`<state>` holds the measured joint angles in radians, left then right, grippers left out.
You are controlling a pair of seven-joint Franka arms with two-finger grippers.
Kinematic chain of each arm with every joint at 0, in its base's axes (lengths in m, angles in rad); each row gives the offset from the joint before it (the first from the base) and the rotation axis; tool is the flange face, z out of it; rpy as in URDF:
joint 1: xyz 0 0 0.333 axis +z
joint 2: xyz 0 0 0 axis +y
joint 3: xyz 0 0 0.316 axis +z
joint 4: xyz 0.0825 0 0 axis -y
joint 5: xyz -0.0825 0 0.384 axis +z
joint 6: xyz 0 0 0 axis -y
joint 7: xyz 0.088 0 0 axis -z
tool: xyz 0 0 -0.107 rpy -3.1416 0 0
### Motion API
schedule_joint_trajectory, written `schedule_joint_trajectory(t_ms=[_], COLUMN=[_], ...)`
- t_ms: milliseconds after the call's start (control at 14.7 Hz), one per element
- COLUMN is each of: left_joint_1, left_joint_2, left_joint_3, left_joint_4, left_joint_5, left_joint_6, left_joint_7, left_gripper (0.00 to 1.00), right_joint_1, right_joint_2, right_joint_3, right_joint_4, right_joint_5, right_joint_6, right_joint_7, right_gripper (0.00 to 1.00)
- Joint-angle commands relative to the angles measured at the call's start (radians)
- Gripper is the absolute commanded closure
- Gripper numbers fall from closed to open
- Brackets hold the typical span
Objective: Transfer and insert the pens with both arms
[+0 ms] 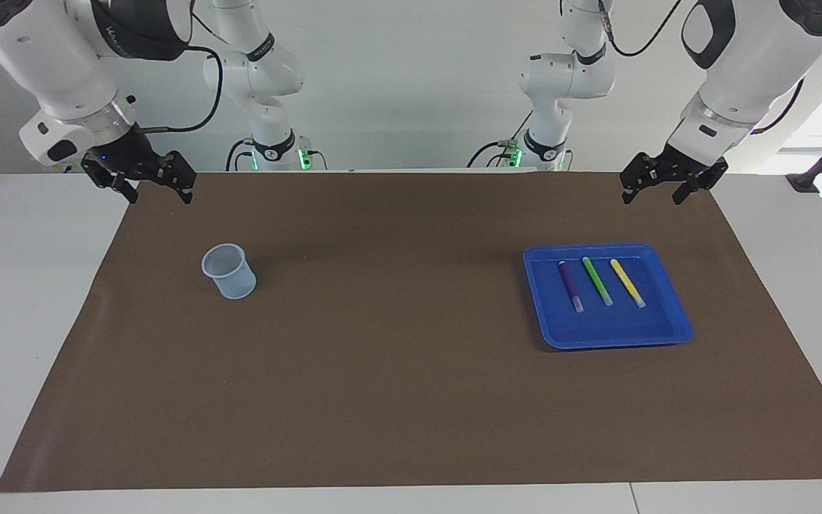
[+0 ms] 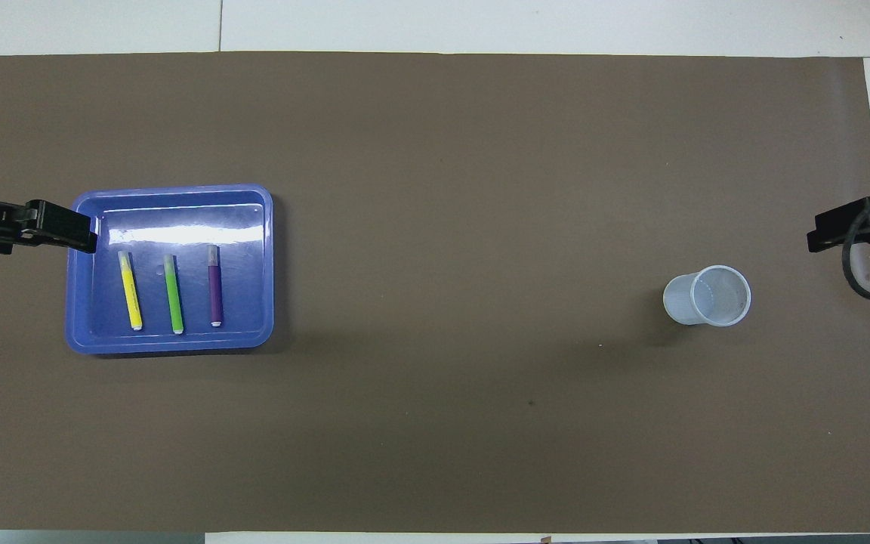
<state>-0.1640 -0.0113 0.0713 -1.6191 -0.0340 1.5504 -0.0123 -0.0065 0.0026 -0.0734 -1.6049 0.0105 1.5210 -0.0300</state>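
Purple pen (image 1: 571, 285), green pen (image 1: 597, 281) and yellow pen (image 1: 628, 283) lie side by side in blue tray (image 1: 671, 314); left gripper (image 1: 655, 195) and right gripper (image 1: 159, 193) raised, jaws released, empty

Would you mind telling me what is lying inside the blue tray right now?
Inside the blue tray lie three pens side by side, apart: yellow pen, green pen, purple pen. Nothing covers them; only the tray floor beneath each is hidden.
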Motion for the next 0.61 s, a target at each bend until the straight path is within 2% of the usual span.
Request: schedule_joint_trajectory(t_ms=[0,543], left_joint_1=[0.000,-0.003], left_joint_2=[-0.019,-0.018], left_joint_3=[-0.002,-0.002], left_joint_4=[-0.031,-0.030], left_joint_5=[0.008,0.009], left_joint_6=[0.020,0.022], left_joint_7=[0.008,0.008], left_gripper=[0.00,0.00], right_joint_1=[-0.013,-0.013], right_joint_2=[-0.015,-0.015], right_joint_3=[0.006,0.006], right_joint_4=[-0.010,-0.010], right_joint_5=[0.014,0.014], right_joint_6=[-0.013,-0.013], right_joint_7=[-0.022,-0.022], right_gripper=[0.00,0.00])
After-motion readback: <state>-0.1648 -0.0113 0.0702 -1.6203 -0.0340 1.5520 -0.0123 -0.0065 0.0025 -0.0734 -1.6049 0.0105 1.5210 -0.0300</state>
